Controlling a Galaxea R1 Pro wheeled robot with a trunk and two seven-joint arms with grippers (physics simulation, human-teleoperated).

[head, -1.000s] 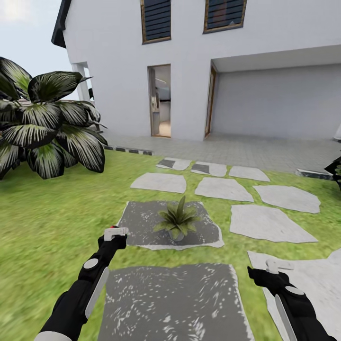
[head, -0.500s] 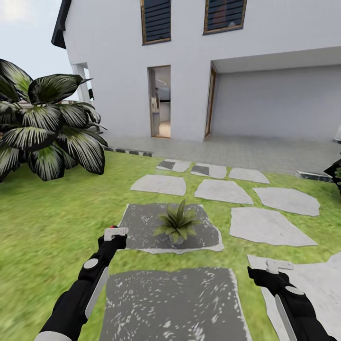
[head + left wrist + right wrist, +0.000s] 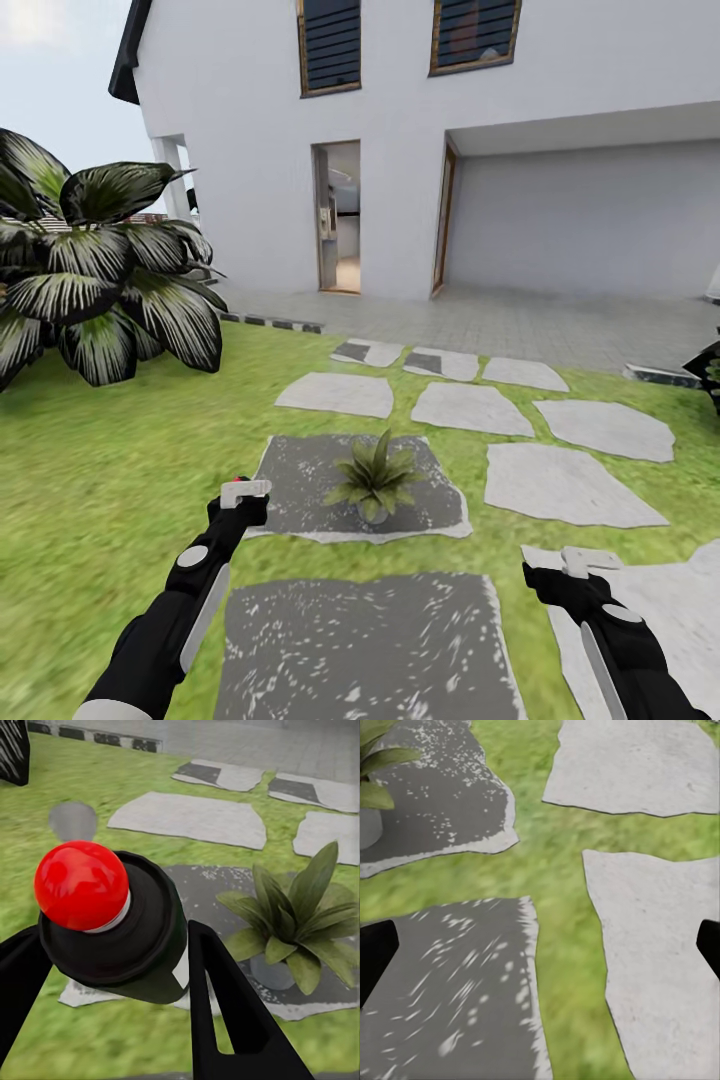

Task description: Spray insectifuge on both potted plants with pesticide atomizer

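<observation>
My left gripper is shut on the pesticide atomizer, a black bottle with a red ball on top; its red tip shows above the fingers. One potted plant, a low green rosette in a small grey pot, stands on a dark speckled stone just ahead and to the right of that gripper. From the left wrist the potted plant sits beyond the bottle. My right gripper hangs open over a pale stone, with its fingertips wide apart over grass.
A second dark speckled slab lies between my arms. Pale stepping stones lead toward a white house with an open doorway. A large striped-leaf bush stands on the lawn at the left.
The whole view has shifted slightly, so the plant and stones sit a little lower in the picture. Both arms hold the same pose, and the bottle stays gripped.
</observation>
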